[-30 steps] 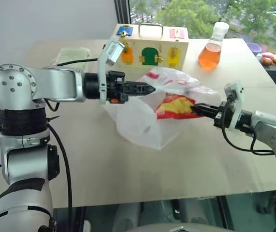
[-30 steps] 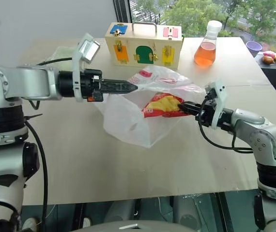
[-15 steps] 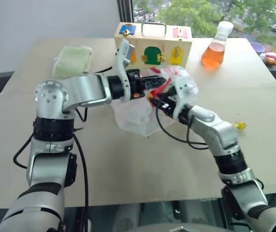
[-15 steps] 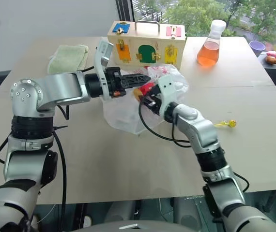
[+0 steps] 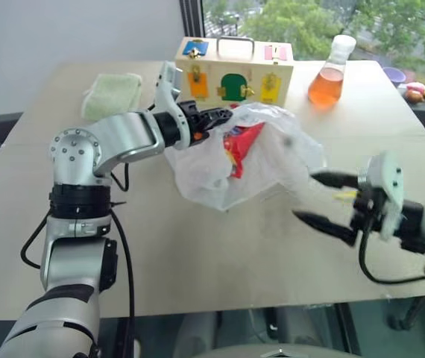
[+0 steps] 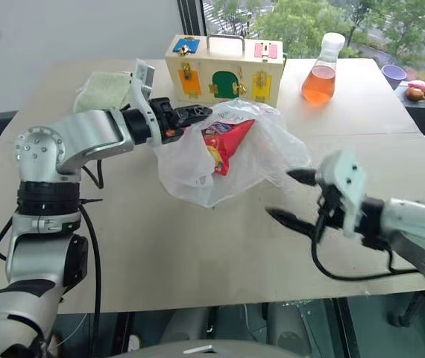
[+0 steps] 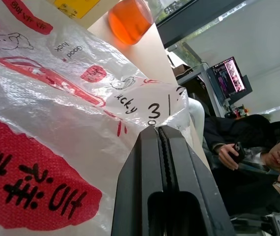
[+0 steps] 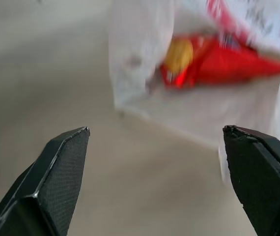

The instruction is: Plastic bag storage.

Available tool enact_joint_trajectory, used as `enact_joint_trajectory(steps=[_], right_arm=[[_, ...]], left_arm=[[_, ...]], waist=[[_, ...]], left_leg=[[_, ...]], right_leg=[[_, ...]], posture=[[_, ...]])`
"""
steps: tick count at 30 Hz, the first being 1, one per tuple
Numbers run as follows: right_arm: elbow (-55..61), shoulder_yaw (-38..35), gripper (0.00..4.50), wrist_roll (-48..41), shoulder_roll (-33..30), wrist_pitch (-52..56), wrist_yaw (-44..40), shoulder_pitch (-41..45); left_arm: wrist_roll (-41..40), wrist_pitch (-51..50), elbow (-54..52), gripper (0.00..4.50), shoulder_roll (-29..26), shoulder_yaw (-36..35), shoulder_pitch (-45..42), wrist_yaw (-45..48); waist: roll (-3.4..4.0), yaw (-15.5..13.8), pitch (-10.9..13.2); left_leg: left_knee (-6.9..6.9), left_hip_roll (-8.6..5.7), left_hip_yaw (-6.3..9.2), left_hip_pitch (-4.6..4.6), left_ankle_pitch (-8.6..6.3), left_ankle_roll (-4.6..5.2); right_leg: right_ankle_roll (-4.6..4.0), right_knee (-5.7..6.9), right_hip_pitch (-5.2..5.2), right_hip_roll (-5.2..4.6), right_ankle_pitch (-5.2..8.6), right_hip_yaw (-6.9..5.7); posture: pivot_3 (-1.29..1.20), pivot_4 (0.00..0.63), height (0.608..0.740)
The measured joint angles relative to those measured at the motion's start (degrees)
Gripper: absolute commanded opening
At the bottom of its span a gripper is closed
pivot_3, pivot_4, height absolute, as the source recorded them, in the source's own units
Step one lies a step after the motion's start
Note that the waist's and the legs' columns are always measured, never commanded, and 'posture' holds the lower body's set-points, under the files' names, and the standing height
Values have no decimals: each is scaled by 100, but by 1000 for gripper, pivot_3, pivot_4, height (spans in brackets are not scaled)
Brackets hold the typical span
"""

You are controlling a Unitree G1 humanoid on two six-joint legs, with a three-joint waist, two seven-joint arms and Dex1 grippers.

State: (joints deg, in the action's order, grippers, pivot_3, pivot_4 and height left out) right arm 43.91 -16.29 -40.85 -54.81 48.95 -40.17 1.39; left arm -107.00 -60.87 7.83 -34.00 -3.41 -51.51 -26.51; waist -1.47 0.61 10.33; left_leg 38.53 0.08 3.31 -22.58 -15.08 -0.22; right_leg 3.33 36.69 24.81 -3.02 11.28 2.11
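1. Beige tabletop point(image 5: 197, 268) fills the frame under a window; a wooden latch box point(image 5: 235, 71) and an orange flask point(image 5: 330, 74) stand along the upper edge.
2. Plastic bag point(image 5: 272, 160) lies centre frame, a red chips packet point(image 5: 241, 145) showing through it.
3. Left gripper point(image 5: 216, 115), jaws clamped, pinches the bag's upper rim; right gripper point(image 5: 323, 200), lower right, gapes wide and empty.
4. Film looks light, limp, slippery, tearable; best taken at a bunched rim or handle.

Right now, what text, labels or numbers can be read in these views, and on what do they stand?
"Good luck": small black print on the plastic bag, near its upper edge.
"ucky": partial black word on the bag, beside a cartoon drawing; its start is lost in a crease.
Large black characters on a red patch of the bag: shown upside down, not readable.
Chips packet inside the bag: print too blurred to read.
Monitor behind: too small.
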Motion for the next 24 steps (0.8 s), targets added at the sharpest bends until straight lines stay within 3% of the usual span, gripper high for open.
enact_joint_trajectory(steps=[5,10,14,19,20,24], right_arm=[[-1822,513,4373,1868,-681,-1215,-4,-189],[-4180,1679,4373,2718,-261,-1691,-291,1235],[-5114,1811,3291,2622,291,-1284,-478,2055],[-5230,1834,954,2657,301,-1191,-672,2110],[-5080,1787,770,2661,268,-1152,-672,1996],[-4049,1255,770,2117,59,-495,-919,1169]], left_arm=[[8,-54,-4,0,-10,-62,0,22],[114,-109,-54,0,50,-64,2,53],[100,-112,-243,0,66,-65,13,11],[85,-21,-445,0,39,-137,190,-96],[81,-3,-473,0,40,-137,221,-118],[56,34,-514,0,11,-213,255,-133]], waist=[[-2,22,-1],[-2,37,4],[0,40,5],[2,-13,4],[2,-26,4],[2,-90,4]], left_leg=[[1,5,-23,24,1,1],[-9,8,-47,56,1,1],[-10,11,-47,55,2,-1],[-11,6,-40,46,1,-1],[-11,5,-39,44,1,-1],[-12,7,-28,38,1,-1]], right_leg=[[1,5,-8,7,1,24],[0,5,-26,11,1,47],[-1,5,-24,14,0,51],[0,-2,-24,6,-1,41],[0,-2,-24,3,0,40],[0,-2,-21,4,0,30]], posture=[[0,150,740],[0,150,740],[0,150,740],[0,150,740],[0,150,740],[0,150,740]])
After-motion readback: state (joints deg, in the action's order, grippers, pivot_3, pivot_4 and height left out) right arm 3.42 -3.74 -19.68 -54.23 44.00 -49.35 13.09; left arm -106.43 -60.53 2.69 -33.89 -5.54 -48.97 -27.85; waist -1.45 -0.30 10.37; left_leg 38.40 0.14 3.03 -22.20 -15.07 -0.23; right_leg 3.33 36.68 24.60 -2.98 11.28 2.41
